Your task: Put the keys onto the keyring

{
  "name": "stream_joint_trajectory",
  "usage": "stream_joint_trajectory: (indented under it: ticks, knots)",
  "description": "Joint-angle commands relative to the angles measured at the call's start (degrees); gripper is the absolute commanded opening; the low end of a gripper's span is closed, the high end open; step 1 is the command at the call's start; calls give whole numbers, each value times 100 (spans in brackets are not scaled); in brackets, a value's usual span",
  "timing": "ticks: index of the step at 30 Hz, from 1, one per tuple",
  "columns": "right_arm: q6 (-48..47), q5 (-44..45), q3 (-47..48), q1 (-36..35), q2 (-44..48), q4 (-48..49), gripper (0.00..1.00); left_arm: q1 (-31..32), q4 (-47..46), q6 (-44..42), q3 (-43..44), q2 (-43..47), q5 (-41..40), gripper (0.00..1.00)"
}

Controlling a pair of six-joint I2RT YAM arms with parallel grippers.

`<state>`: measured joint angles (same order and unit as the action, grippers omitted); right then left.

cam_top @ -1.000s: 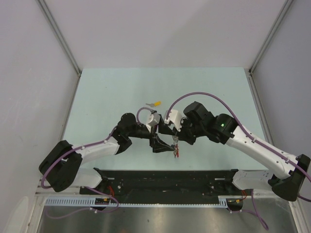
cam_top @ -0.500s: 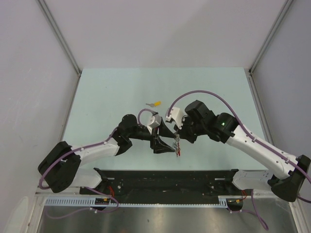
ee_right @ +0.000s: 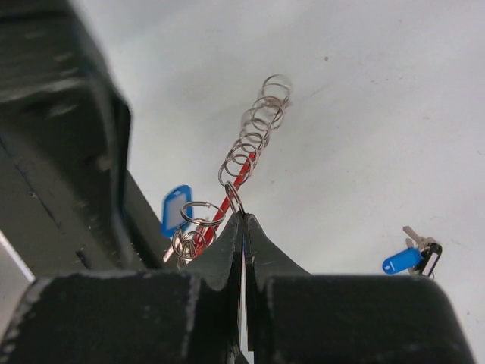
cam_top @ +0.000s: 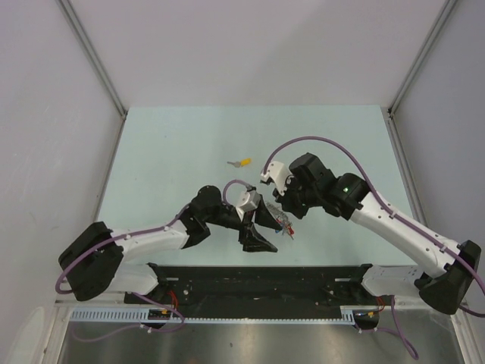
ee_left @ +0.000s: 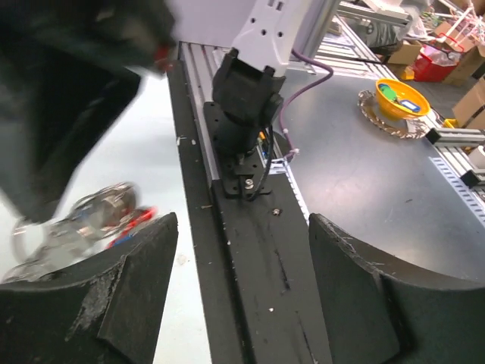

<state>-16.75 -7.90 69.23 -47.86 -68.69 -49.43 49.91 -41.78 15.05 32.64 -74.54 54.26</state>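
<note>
A silver keyring chain with red strap (ee_right: 241,161) stretches out straight; a blue-capped silver key (ee_right: 400,261) lies apart, and a yellow-capped key (cam_top: 244,161) lies farther off.

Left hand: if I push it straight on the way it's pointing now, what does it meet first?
Probably the black base rail running between the open fingers of the left hand; farther along sits the right arm's base. Depth is unclear. The blurred keyring lies left of that line.

The keyring (ee_right: 254,136) is shiny silver metal; the blue key cap (ee_right: 399,261) glossy plastic; the counter (ee_right: 379,114) smooth and matt.
</note>
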Motion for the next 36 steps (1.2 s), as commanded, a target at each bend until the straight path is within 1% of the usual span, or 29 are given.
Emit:
stream_joint_trajectory:
  ticks: [1, 3, 7, 9, 12, 13, 16, 21, 26, 29, 32, 33, 36]
  knots:
    - [102, 280, 12, 66, -119, 311, 0, 107, 28, 16, 199, 361, -319, 76]
    - [93, 263, 3, 75, -128, 320, 0, 133, 126, -98, 225, 467, -407, 77]
    - [15, 166, -15, 66, -40, 373, 0, 265, 196, -55, 374, 318, -170, 77]
    - [-29, 131, -24, 66, 39, 346, 0, 282, 109, 41, 296, 335, -161, 77]
    - [-91, 105, -33, 57, 118, 311, 0, 274, 222, -159, 103, 554, -503, 77]
    - [-100, 96, -41, 48, 162, 311, 0, 265, 336, -230, 58, 755, -809, 79]
    - [-144, 35, -59, 48, 268, 311, 0, 125, 566, -388, -144, 1142, -1240, 80]
    - [-232, -115, -68, -83, 400, 258, 0, -358, 547, -327, -539, 1697, -1716, 81]
    - [-285, -194, -120, -198, 549, 267, 0, -728, 706, -274, -426, 1777, -2059, 81]
    - [-293, -203, -138, -250, 584, 276, 0, -816, 934, -353, -136, 1610, -1937, 78]
    - [-302, -220, -147, -321, 611, 285, 0, -816, 1101, -371, 189, 1303, -1516, 74]
    - [-302, -221, -156, -356, 628, 285, 0, -816, 1110, -371, 320, 1137, -1245, 73]
    - [-311, -203, -164, -400, 637, 285, 0, -799, 1067, -283, 471, 916, -726, 70]
